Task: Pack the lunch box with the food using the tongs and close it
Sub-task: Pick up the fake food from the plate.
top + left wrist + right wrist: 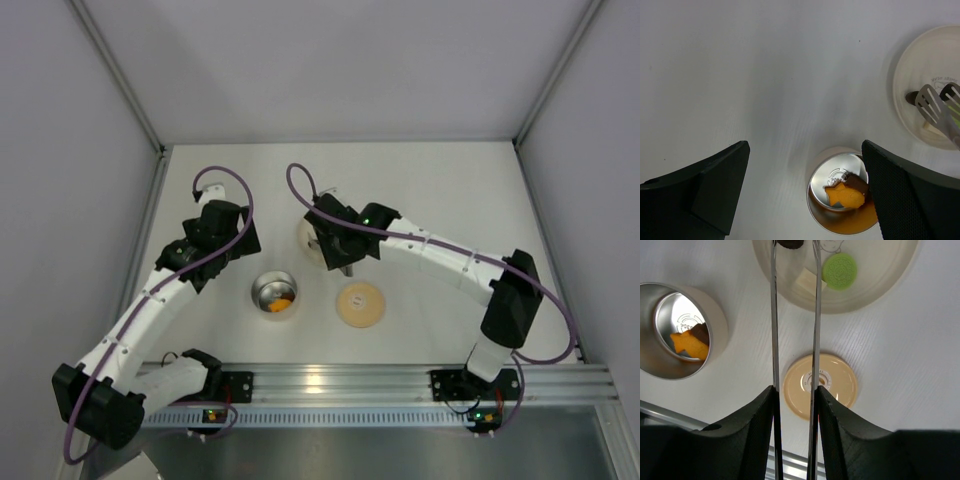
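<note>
The lunch box (274,292) stands open, with an orange fish-shaped piece (844,196) and a dark brown piece (858,182) of food inside. Its tan lid (360,303) lies flat on the table to its right. My right gripper (794,395) is shut on the tongs (773,315), whose two arms reach over the cream plate (880,285). Their tips straddle a dark brown piece (790,242) at the frame's top edge. A light green disc (839,270) and a pale cream piece (807,280) lie on the plate. My left gripper (805,155) hangs open above the table beside the lunch box.
White walls enclose the table on the left, right and back. An aluminium rail (330,385) runs along the near edge between the arm bases. In the top view the right gripper (338,248) hides most of the plate (303,238).
</note>
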